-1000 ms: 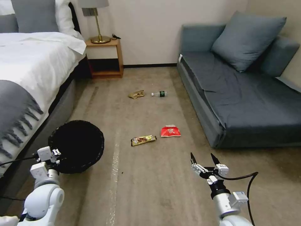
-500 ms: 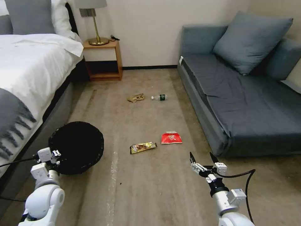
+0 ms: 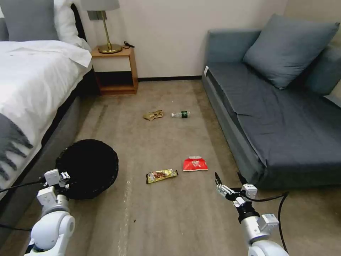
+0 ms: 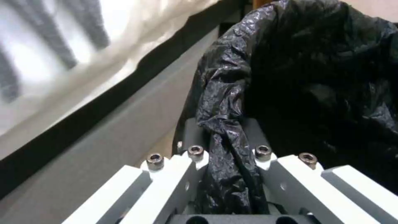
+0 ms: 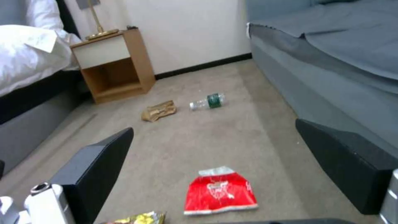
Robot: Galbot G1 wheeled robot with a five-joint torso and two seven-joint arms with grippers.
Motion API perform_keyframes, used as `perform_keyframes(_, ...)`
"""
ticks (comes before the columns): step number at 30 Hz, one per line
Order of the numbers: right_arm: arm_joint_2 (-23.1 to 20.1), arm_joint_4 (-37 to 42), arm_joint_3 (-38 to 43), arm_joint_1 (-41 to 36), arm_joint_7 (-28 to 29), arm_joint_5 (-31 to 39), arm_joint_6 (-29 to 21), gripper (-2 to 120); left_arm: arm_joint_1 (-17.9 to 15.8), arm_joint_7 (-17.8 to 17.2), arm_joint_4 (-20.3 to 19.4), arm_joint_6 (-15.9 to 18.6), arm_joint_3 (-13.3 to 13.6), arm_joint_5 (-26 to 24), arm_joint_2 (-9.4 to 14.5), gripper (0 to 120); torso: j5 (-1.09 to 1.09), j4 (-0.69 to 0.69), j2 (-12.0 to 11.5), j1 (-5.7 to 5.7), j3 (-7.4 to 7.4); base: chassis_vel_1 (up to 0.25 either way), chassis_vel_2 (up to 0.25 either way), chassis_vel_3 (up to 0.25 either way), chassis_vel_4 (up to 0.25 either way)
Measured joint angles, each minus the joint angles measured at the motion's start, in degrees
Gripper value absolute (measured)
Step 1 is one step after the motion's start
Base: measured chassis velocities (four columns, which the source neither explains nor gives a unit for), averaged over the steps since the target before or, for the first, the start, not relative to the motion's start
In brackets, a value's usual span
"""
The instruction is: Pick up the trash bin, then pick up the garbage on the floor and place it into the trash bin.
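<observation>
Left gripper [image 4: 226,161] pinches the black-bagged rim of the trash bin [image 3: 87,167] beside the bed [image 3: 32,81], probably carrying it. Right gripper [image 3: 230,182] hangs spread wide near the red snack bag [image 3: 195,164] and candy wrapper [image 3: 161,175], ready to grab; paper wrapper [image 3: 153,115] and bottle [image 3: 180,114] lie farther from the bin.

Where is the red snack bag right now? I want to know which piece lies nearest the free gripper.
In the head view the red snack bag lies flat on the carpet, just ahead of the open right gripper, between the candy bar wrapper and the sofa.

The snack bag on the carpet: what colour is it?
The snack bag is red with a silver-white top edge, clearest in the right wrist view.
</observation>
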Motion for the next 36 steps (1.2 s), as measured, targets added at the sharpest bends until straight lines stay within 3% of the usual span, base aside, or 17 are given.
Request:
perform_keyframes(29, 0.7, -3.5, -1.2, 2.7, -2.4, -1.5, 1.2, 100, -1.9, 0.4, 3.6, -1.6, 0.2, 0.4, 0.3, 7, 0.00, 0.01, 0.0, 0.00, 0.00, -0.112, 0.112, 0.112, -0.113)
perform_keyframes(31, 0.7, -5.2, -1.6, 3.5, -5.1, -1.4, 4.5, 100, -2.2, 0.4, 4.0, -1.7, 0.3, 0.1, 0.3, 7, 0.00, 0.00, 0.0, 0.00, 0.00, -0.083, 0.088, 0.087, -0.086)
perform_keyframes(36, 0.7, -5.5, -2.0, 3.8, -6.3, -1.7, 5.5, 100, -2.4, 0.4, 4.3, -1.7, 0.3, 0.1, 0.3, 7, 0.00, 0.00, 0.0, 0.00, 0.00, -0.041, 0.036, 0.038, -0.035)
